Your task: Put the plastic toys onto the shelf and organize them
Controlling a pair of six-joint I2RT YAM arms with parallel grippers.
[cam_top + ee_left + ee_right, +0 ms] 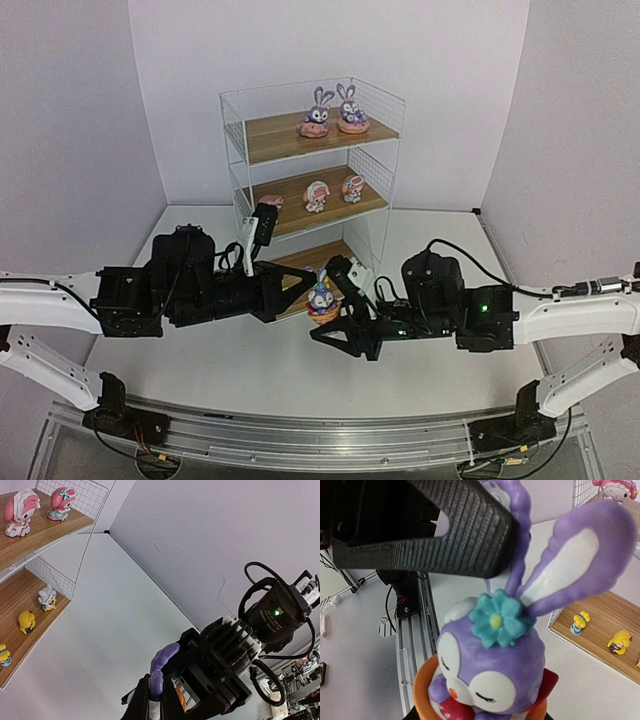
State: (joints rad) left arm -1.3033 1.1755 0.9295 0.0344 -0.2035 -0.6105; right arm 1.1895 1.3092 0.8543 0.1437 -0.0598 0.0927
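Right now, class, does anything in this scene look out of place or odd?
One purple bunny is off the shelf, in mid-air: the left gripper pinches its ear while the right gripper holds its base.

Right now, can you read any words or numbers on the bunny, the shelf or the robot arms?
None: no words, numbers or brand marks can be read in any view.
The purple bunny, the shelf and the left arm look plain; the right arm has print too small to read.
A green light on the right arm carries no text.
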